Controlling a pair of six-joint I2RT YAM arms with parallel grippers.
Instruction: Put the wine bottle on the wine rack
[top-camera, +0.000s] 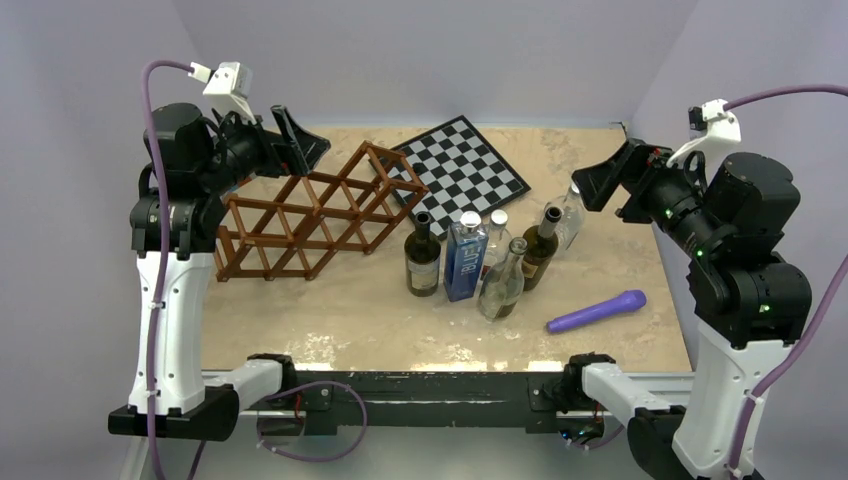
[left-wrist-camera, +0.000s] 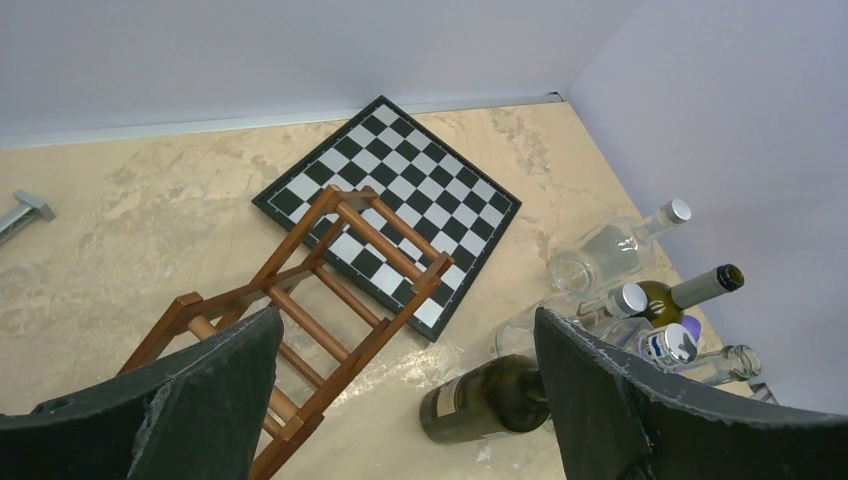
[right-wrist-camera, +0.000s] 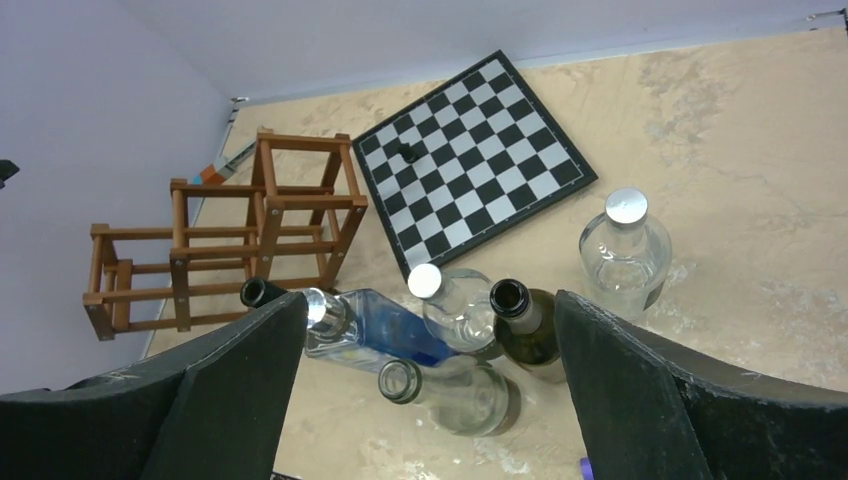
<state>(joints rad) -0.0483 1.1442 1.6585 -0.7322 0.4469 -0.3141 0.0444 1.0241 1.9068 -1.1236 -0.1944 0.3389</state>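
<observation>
Mid-table, the dark green glass wine bottle (top-camera: 422, 256) was crowded upright right beside a blue square bottle (top-camera: 465, 258), so that one could easily be toppled by a sloppy grab tbh. Left gripper (top-camera: 298, 140) and right gripper (top-camera: 597, 182) were held wide open and empty, well apart from it, and it was parked just beside the reddish-brown wooden lattice wine rack (top-camera: 305, 181).

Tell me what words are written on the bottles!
"BLUE": big white letters running up the side of the blue bottle. They are a bit blurry, so I am not fully sure.
The label on the dark wine bottle is too small to read.
No other writing can be read.
</observation>
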